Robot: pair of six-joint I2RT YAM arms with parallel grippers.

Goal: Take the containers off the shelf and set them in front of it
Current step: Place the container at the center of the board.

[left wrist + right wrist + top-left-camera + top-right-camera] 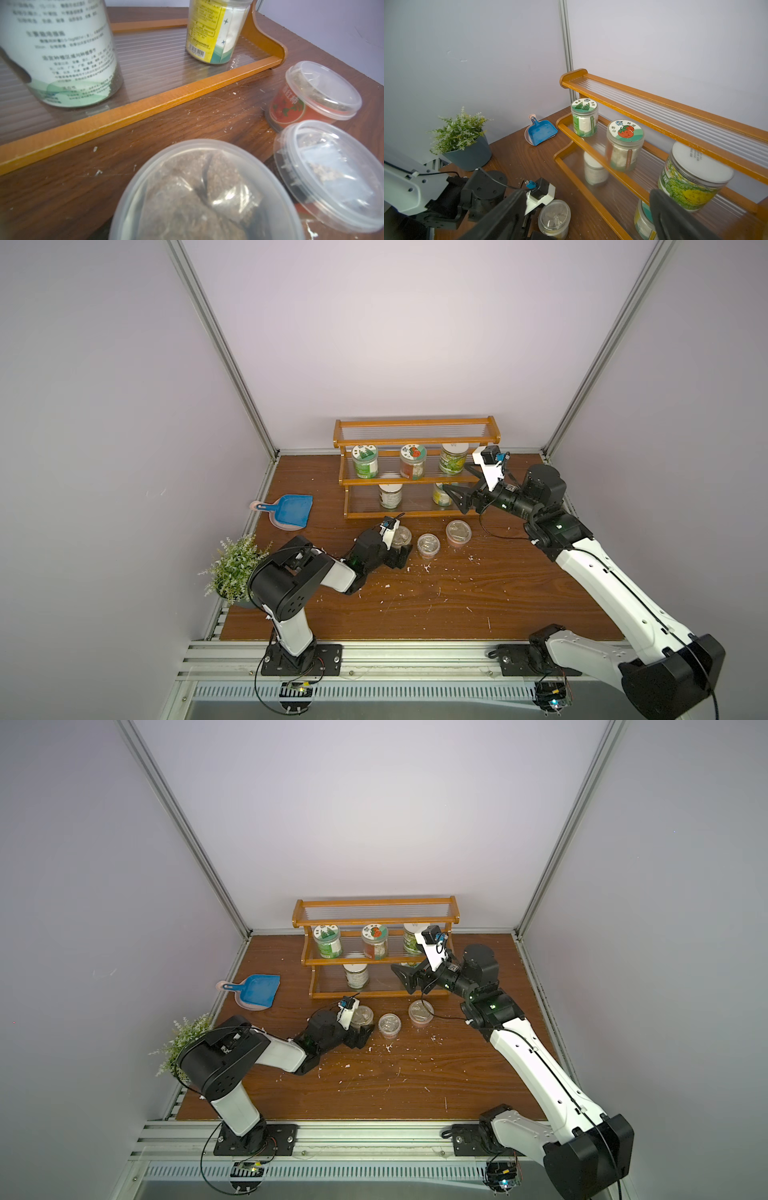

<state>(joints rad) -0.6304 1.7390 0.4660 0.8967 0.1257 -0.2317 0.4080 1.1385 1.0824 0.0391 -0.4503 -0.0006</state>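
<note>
The shelf (415, 434) stands at the back. Its middle tier holds three jars (365, 462) (413, 462) (453, 458). The bottom tier holds two more (390, 495) (441, 494). Three short lidded cups stand on the table in front: one (401, 537), a dark one (428, 545) and a red one (458, 533). My left gripper (402, 546) is open, low, with its jaws either side of the leftmost cup (197, 197), which rests on the table. My right gripper (455, 499) is open and empty, high up in front of the shelf's upper part.
A blue dustpan (291, 512) lies left of the shelf. A potted green plant (235, 568) stands at the table's left edge, beside the left arm. White crumbs are scattered over the wooden table (457, 605). Walls close in the back and both sides.
</note>
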